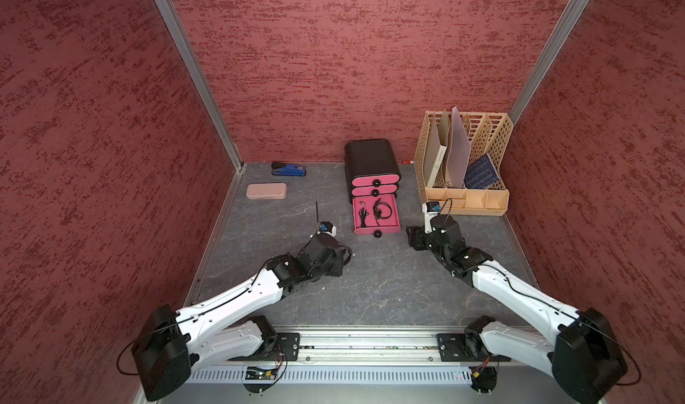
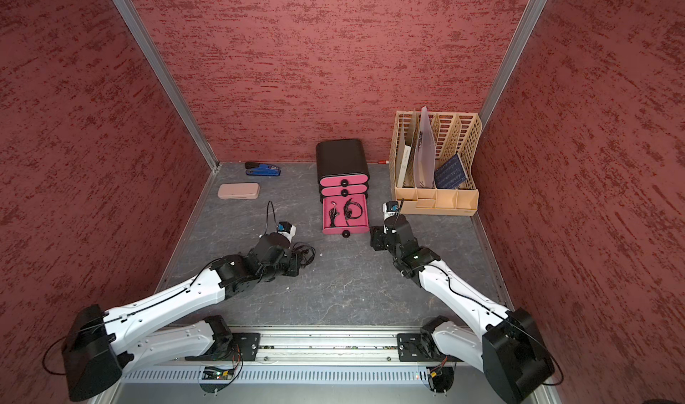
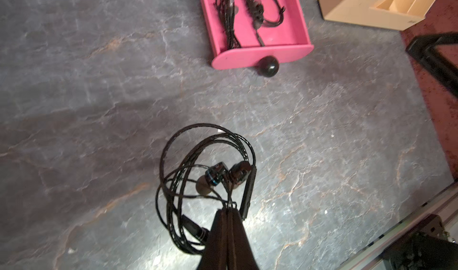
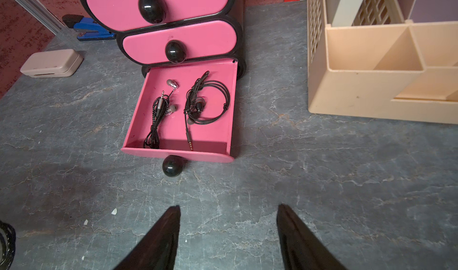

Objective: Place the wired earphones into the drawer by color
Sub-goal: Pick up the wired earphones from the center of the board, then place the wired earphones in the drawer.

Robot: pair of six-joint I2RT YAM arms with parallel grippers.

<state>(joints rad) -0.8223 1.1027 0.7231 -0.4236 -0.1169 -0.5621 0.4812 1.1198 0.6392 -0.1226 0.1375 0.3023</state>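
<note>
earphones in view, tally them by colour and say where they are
black earphones: 3, two in the open bottom drawer, one pinched in the left gripper
red: 0 in view
white: 0 in view
total: 3 (upper drawers shut, contents hidden)
</note>
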